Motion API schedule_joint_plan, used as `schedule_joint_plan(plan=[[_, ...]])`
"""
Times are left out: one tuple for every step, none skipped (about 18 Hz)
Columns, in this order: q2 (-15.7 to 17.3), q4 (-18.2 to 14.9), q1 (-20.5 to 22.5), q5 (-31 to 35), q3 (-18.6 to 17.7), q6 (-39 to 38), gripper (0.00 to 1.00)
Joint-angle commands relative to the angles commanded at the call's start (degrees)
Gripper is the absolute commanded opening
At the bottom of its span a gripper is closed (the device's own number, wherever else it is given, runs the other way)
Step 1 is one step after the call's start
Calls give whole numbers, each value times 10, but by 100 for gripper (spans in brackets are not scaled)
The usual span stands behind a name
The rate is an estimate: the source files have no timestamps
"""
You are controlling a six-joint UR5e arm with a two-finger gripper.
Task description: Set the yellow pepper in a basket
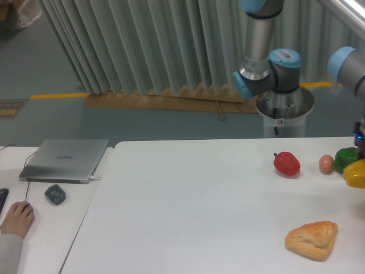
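Observation:
The yellow pepper (354, 173) shows at the right edge of the camera view, glossy and lumpy, just in front of the green pepper (345, 158). My gripper (361, 162) is cut off by the frame edge; only its dark wrist above the yellow pepper shows, and it appears shut on the pepper. No basket is in view.
A red pepper (287, 163) and a small brown egg (325, 164) lie left of the green pepper on the white table (188, 205). A golden pastry (312, 239) lies near the front right. A laptop (65, 159), a mouse (55, 194) and a person's hand (17, 218) are at the left.

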Motion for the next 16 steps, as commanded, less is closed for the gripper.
schedule_joint_plan(plan=[[-1, 1, 7, 1, 0, 9, 56], [2, 1, 15, 1, 1, 19, 56], [3, 0, 22, 1, 1, 33, 56], [5, -1, 28, 1, 2, 41, 56], [4, -1, 31, 1, 3, 44, 56], [2, 0, 31, 2, 5, 44, 56], [-1, 2, 32, 2, 7, 45, 56], [-3, 9, 33, 2, 8, 45, 56], [-3, 21, 41, 1, 9, 45, 56], [-1, 28, 51, -2, 12, 45, 56], [0, 31, 53, -2, 18, 45, 55], [0, 33, 52, -2, 22, 43, 55], [-4, 44, 52, -2, 25, 38, 55], [-12, 80, 48, -1, 23, 34, 55], [-18, 97, 48, 0, 22, 34, 55], [-23, 103, 48, 0, 25, 33, 55]])
